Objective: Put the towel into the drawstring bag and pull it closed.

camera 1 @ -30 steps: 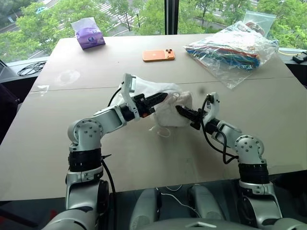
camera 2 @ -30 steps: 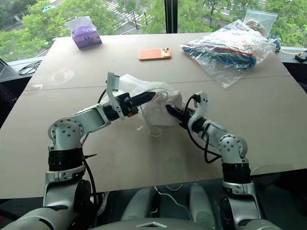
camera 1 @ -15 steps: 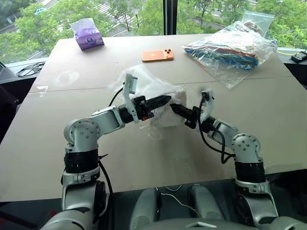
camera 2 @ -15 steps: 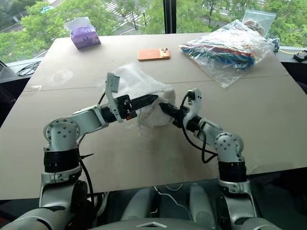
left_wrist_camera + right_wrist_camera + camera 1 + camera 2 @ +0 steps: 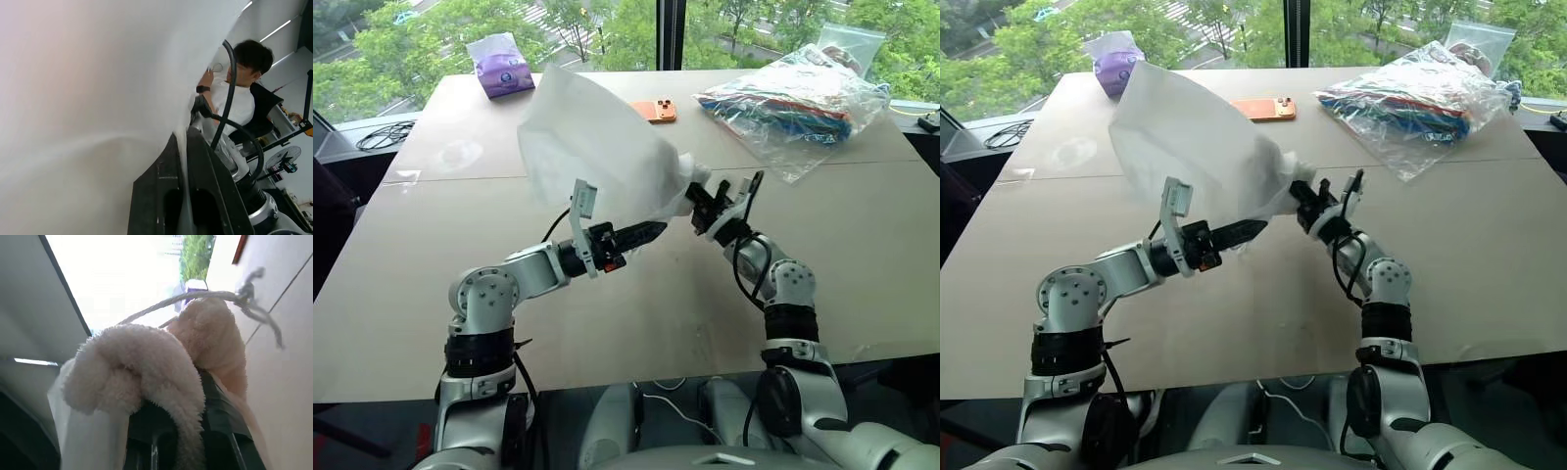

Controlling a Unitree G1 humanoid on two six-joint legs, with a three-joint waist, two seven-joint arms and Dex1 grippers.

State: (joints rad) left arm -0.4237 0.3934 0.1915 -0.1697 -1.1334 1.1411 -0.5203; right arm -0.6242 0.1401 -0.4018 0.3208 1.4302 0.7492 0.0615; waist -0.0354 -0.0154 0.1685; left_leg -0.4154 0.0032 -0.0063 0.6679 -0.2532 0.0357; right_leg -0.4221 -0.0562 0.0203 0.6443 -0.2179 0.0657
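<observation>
Right hand (image 5: pixel 707 203) gripping towel (image 5: pixel 146 377) at drawstring bag (image 5: pixel 597 157) mouth

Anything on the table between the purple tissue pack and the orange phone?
On the table itself, nothing shows. In the left eye view the lifted drawstring bag billows up between the tissue pack and phone, covering part of that stretch.

Setting was an office or lab room: wide tan table (image 5: pixel 431 284) by large windows (image 5: pixel 607 29), shelving and a seated person (image 5: pixel 239 98) behind.
</observation>
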